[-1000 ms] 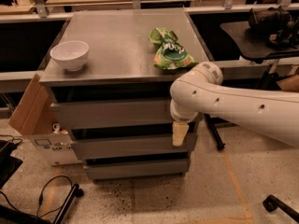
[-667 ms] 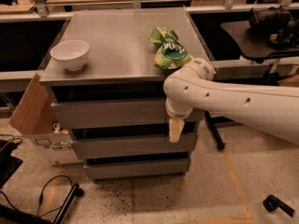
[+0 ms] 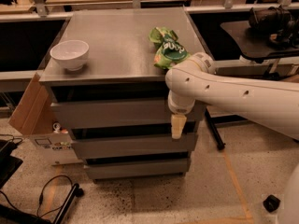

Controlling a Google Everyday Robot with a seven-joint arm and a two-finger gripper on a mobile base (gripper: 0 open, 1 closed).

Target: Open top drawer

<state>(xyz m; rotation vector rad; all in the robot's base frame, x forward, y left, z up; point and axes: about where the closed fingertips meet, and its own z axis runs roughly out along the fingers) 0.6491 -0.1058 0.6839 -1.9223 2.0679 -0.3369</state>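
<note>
The top drawer is the uppermost of three flat grey fronts on a grey cabinet, with a dark gap above it. Its front lines up with the fronts of the middle drawer and the bottom drawer. My gripper hangs from the white arm, tip pointing down. It is in front of the right end of the top drawer's lower edge and the gap to the middle drawer.
A white bowl stands on the cabinet top at the left and a green chip bag at the right, just behind my arm. A cardboard box leans left of the cabinet. Cables lie on the floor. A black stand is to the right.
My arm has shifted slightly left and the gripper has risen a little along the top drawer's front. The drawers have not moved.
</note>
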